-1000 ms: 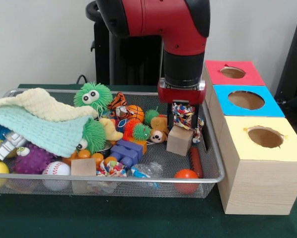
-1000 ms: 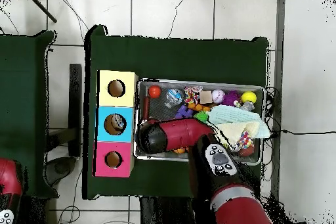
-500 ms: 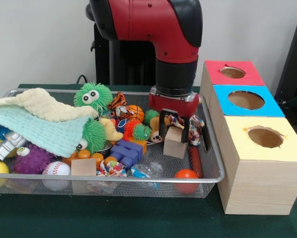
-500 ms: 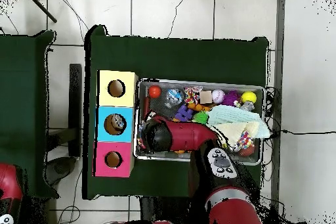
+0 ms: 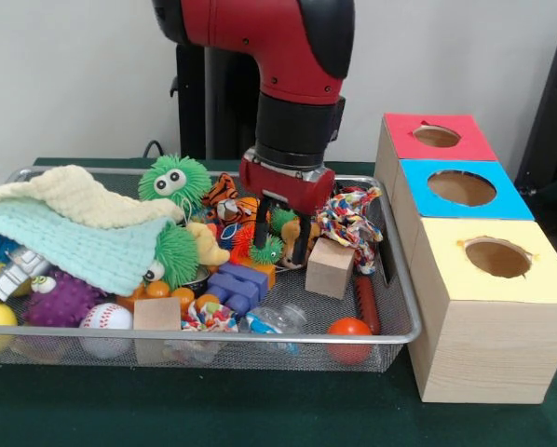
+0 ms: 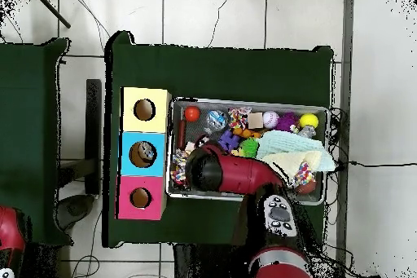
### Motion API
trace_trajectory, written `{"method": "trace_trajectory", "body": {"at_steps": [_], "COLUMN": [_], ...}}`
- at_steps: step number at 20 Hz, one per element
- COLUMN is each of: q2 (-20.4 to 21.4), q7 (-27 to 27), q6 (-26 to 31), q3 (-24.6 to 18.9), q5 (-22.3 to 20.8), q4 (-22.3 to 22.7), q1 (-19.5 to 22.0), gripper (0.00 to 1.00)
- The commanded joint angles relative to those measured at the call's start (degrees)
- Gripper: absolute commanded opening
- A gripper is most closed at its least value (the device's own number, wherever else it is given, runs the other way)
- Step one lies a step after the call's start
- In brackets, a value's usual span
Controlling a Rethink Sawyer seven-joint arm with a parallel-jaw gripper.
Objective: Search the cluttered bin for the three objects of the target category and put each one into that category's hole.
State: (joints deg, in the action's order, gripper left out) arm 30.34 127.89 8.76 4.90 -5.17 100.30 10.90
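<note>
While the gripper [image 5: 282, 235] hangs with fingers spread wide and empty just left of the wooden block [image 5: 331, 267], we should centre them over one toy before descending.

- You're looking at a robot test lab — not a home, for all the toys.
- The red and black arm [image 5: 288, 84] reaches over a table under dark green cloth [image 6: 220, 67].
- A wire bin [image 5: 404, 307] of mixed toys sits beside three wooden boxes [image 5: 483, 307] topped red, blue and yellow, each with a round hole — a built test setup.
- From above you see a white tiled floor [image 6: 212, 14] with loose cables [image 6: 81, 6] across it, and a second green-covered table [image 6: 28, 136] alongside.
- The wall [image 5: 74, 74] behind is bare and pale.
</note>
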Motion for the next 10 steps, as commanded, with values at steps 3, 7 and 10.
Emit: {"method": "trace_trajectory", "body": {"at_steps": [3, 7, 10], "q2": [-1.78, -1.48, -1.82], "q7": [10.31, 8.78, 7.97], "q6": [-1.29, -4.37, -5.95], "q3": [5.50, 1.45, -0.86], "q5": [3.61, 2.46, 1.58], "q4": [-0.87, 0.37, 0.62], "q1": [-2.65, 0.66, 2.34], "gripper": [1.00, 1.00, 1.00]}}
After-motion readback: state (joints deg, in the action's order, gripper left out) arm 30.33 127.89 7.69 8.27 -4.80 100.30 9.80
